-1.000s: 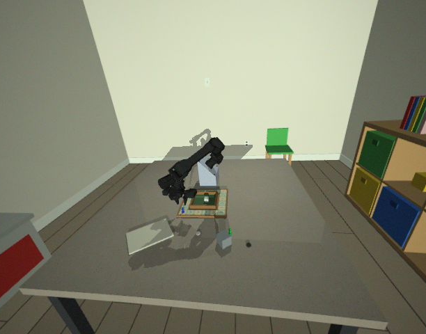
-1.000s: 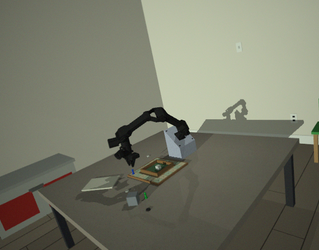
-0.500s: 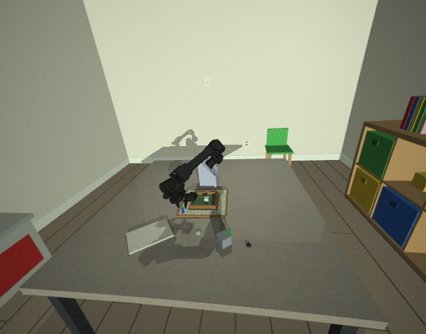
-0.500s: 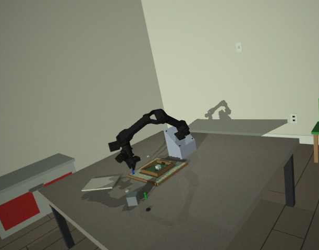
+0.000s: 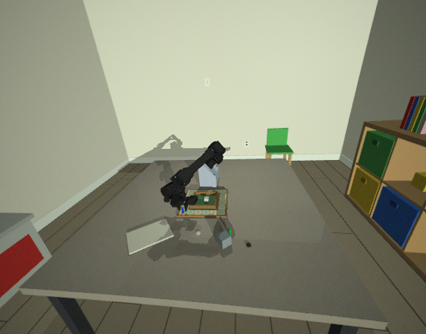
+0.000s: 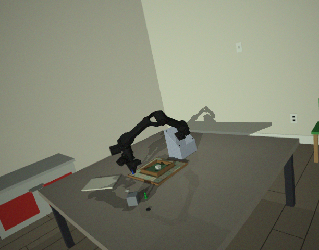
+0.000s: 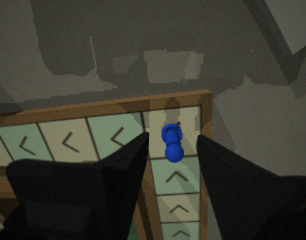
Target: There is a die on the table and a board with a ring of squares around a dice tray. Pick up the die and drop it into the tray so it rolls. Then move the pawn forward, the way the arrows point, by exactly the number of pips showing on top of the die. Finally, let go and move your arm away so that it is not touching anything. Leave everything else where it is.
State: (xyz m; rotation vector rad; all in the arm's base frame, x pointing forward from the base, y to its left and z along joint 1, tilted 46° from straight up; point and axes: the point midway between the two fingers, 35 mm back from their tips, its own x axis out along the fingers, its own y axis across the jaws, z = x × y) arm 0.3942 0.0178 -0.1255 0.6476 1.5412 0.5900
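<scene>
The blue pawn [image 5: 182,209] [image 6: 132,172] [image 7: 174,152] stands on the corner square of the board [image 5: 202,216] [image 6: 171,175] [image 7: 93,110]. My gripper [image 7: 172,139] is partly open, with one finger on each side of the pawn and a visible gap on both sides in the wrist view. The white die [image 5: 206,198] [image 6: 157,166] lies inside the dice tray [image 5: 203,207] [image 6: 149,173]; its top pips are too small to read. In the wrist view, arrows on the side column point up to the corner, and arrows on the adjoining row point left.
A pale flat panel [image 5: 148,235] [image 6: 101,183] lies near the board's corner. A grey block [image 5: 225,239] [image 6: 132,199], a green figure [image 5: 230,232] [image 6: 145,195], a dark disc [image 5: 248,244] [image 6: 148,209] and a small white piece [image 5: 198,233] [image 6: 126,190] are in front. A bluish box [image 5: 207,177] stands behind.
</scene>
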